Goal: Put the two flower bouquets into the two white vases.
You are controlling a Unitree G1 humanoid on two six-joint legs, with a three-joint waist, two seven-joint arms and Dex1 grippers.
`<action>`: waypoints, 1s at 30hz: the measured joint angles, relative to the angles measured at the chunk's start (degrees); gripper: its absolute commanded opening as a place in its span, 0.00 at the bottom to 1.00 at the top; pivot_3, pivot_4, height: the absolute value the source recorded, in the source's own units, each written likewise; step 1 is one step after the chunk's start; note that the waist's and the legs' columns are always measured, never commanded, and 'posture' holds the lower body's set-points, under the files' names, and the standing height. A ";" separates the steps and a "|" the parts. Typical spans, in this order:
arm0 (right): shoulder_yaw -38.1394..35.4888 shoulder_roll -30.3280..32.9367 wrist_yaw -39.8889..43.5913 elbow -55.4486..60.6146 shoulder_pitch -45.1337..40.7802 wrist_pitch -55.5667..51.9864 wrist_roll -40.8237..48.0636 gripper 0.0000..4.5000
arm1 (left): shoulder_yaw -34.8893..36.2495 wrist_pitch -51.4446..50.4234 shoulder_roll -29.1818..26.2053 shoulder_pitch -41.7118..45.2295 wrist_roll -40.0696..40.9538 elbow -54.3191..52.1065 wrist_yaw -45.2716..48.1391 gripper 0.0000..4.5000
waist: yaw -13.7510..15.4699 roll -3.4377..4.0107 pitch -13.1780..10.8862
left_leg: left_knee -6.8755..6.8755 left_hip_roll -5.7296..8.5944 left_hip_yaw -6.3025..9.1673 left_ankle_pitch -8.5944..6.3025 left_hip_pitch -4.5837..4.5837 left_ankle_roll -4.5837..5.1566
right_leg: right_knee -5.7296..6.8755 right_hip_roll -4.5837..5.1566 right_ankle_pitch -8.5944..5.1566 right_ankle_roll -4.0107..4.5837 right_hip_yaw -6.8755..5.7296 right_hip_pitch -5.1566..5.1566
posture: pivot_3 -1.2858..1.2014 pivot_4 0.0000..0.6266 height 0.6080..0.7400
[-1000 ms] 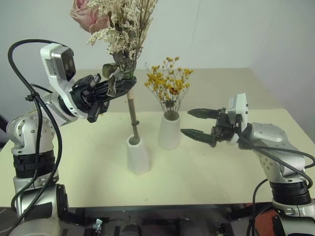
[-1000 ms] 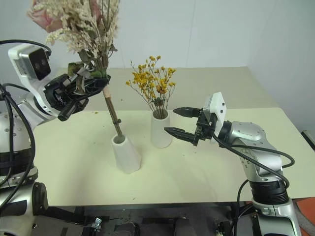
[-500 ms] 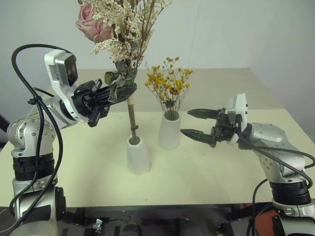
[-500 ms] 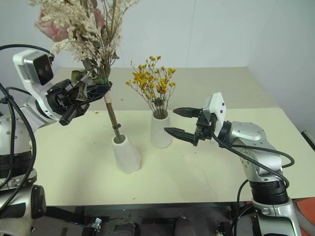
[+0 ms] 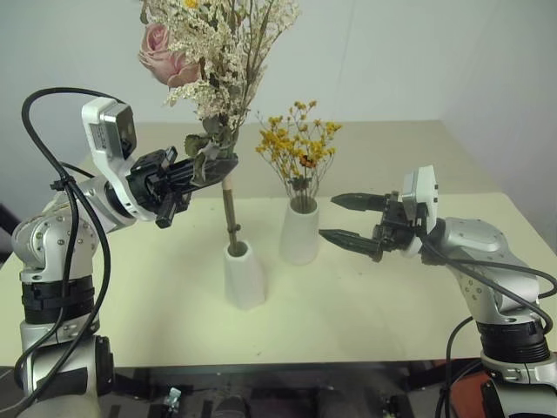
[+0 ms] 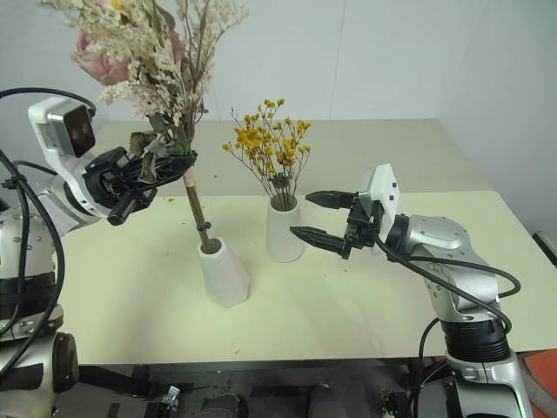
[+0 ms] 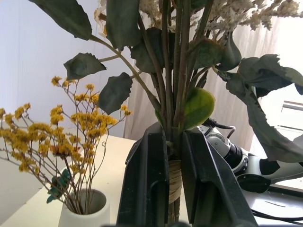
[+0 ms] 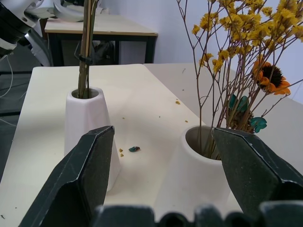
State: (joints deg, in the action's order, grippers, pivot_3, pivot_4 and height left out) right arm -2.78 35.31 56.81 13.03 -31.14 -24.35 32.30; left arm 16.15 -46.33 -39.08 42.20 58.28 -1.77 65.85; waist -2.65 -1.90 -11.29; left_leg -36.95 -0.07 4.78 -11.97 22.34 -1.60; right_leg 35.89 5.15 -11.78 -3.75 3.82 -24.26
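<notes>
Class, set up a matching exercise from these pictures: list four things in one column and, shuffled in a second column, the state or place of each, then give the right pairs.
Column one:
1. pink rose bouquet with white sprigs
2. small yellow-orange dried flower bouquet
3. shorter matte white vase with narrow top
4. right gripper

Column two:
A. open, holding nothing, beside the taller white vase
B. standing in the taller white vase
C. clamped in the left gripper
D. has only stem ends in its mouth

Pairs: 1-C, 2-B, 3-D, 4-A
</notes>
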 measured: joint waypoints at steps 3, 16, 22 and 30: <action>0.00 0.00 0.03 0.00 0.00 0.00 0.00 0.87 | 0.00 0.02 0.00 -0.17 0.00 -0.03 -0.09 0.03 | 0.04 0.00 0.00 | 0.00 0.00 0.00 0.00 0.00 0.00 | -0.01 0.00 0.00 0.00 0.00 0.00 | 0.52 0.24 1.00; 0.00 0.10 0.07 -0.06 0.00 0.00 -0.03 0.87 | -0.55 0.21 1.05 -2.50 -0.67 -2.16 -1.50 0.03 | 0.02 0.00 0.00 | 0.00 0.00 0.00 0.00 0.00 0.00 | -0.01 0.00 0.00 0.00 0.00 0.00 | 0.52 0.24 1.00; 0.00 0.10 0.06 -0.06 0.00 0.00 -0.02 0.87 | -0.75 0.21 1.17 -2.82 -1.19 -2.32 -1.78 0.03 | 0.02 0.00 0.00 | 0.00 0.00 0.00 0.00 0.00 0.00 | -0.01 0.00 0.00 0.00 0.00 0.00 | 0.52 0.24 1.00; 0.00 0.10 0.03 -0.06 0.00 0.00 -0.02 0.87 | -0.82 0.21 1.19 -5.09 -1.85 -4.06 -2.12 0.03 | 0.06 0.00 0.00 | 0.00 0.00 0.00 0.00 0.01 0.00 | -0.02 0.01 0.00 0.00 0.00 0.00 | 0.52 0.24 1.00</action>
State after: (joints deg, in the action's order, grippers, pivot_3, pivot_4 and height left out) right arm -2.78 35.41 56.84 12.97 -31.14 -24.35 32.27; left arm 15.32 -46.12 -37.89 37.11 56.44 -5.83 63.73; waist -2.59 -1.90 -11.29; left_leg -36.95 -0.07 4.78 -11.97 22.34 -1.60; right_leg 35.87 5.15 -11.78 -3.75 3.82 -24.25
